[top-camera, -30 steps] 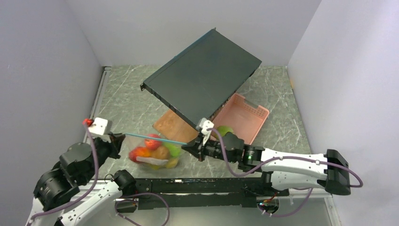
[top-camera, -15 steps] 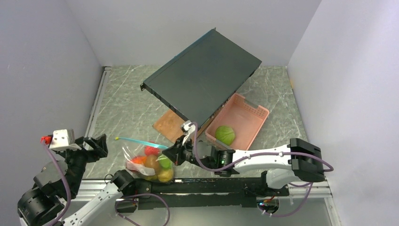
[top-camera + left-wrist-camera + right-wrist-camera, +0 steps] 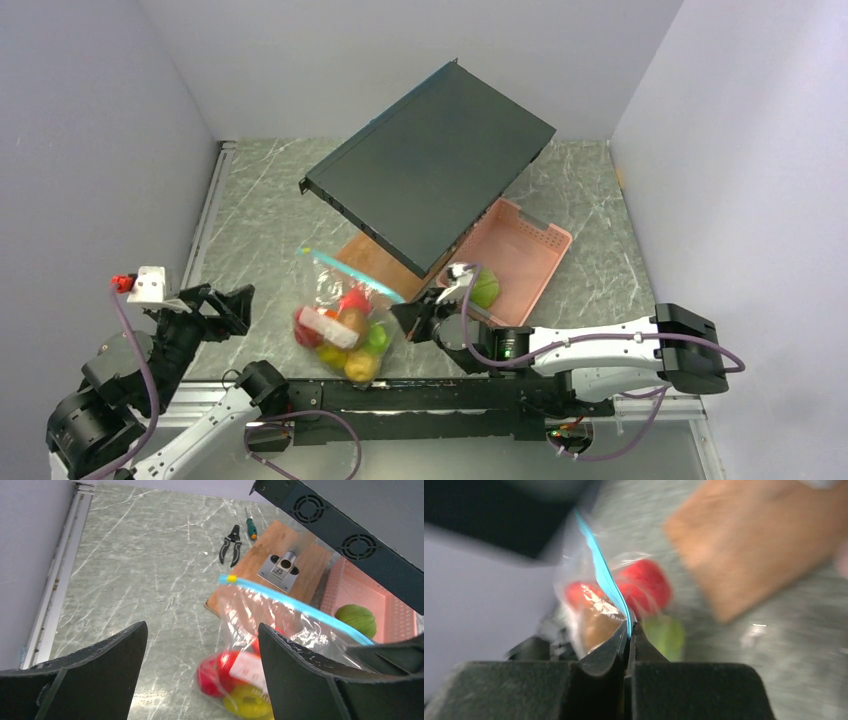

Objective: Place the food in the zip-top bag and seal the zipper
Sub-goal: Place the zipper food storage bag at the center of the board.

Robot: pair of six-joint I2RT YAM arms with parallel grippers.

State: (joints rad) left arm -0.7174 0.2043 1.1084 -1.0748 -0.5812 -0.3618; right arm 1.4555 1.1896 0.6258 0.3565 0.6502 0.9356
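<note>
Clear, crinkly plastic forms the one zip-top bag (image 3: 330, 290), which sits near the 6 o'clock edge of the grey marbled table (image 3: 260, 200). Its teal zipper (image 3: 352, 275) is a thin straight strip running from 10 o'clock down to 4 o'clock. The right gripper (image 3: 403, 318) is pinched tight on the lower end of this strip.

Inside the bag, the glossy rounded food (image 3: 345, 330) shows red, yellow, green and orange pieces; I cannot tell their number. One more green fruit (image 3: 485, 290) lies in the pink ribbed tray (image 3: 540, 238), at 2 o'clock from the bag.

The left gripper (image 3: 228, 305) stands wide and holds nothing, at 9 o'clock from the bag. A wide stretch of marble lies between them.

Two hand tools, pliers (image 3: 230, 540) and a screwdriver (image 3: 250, 527), lie just beside the wooden board (image 3: 245, 575). A dark flat box (image 3: 430, 170) overhangs the board.
</note>
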